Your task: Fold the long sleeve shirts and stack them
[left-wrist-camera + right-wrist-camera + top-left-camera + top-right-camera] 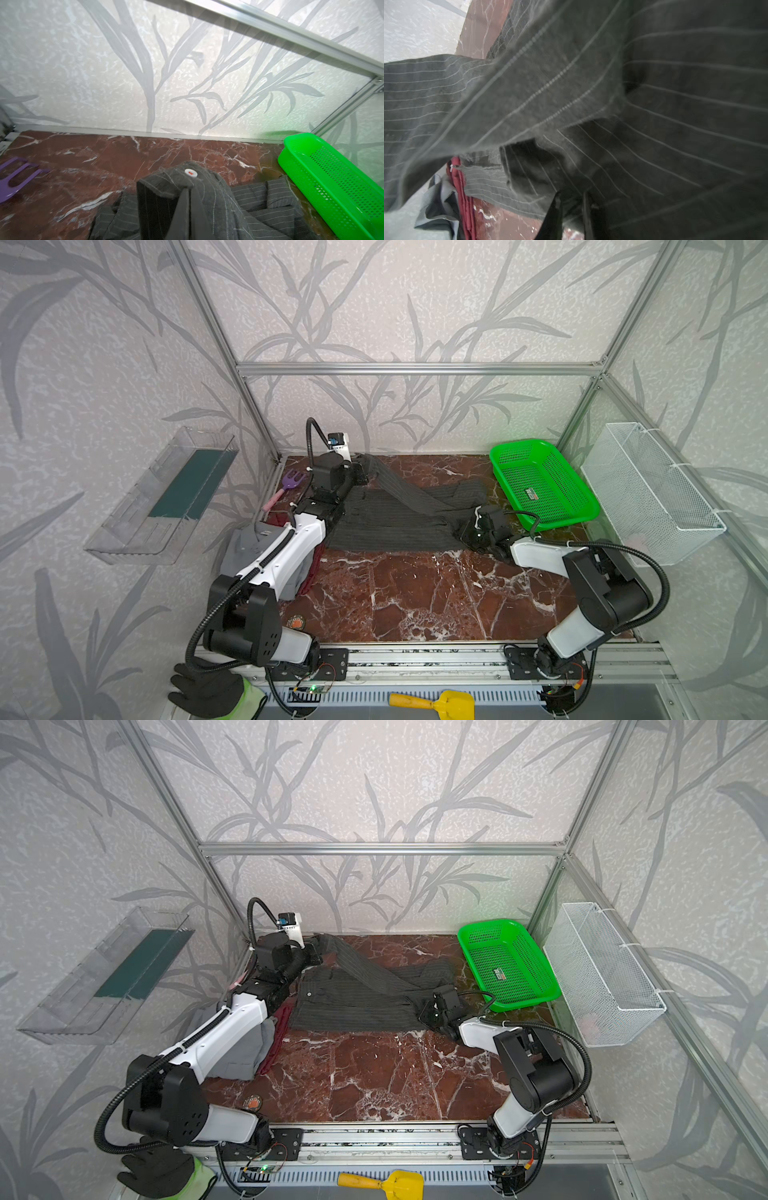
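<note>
Pinstriped shirt [654, 104], left gripper [190, 188] clamped on cuff, right gripper [571, 200] pinching fabric, green basket [515, 444] label [532, 494] unreadable.

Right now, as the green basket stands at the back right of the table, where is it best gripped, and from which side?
Take the basket by its long rim facing the middle of the table. Come from above, one jaw inside the wall and one outside. It stands upright and open, its mesh walls are thin, and nothing lies over that rim, so this hold is probably firm.
</note>
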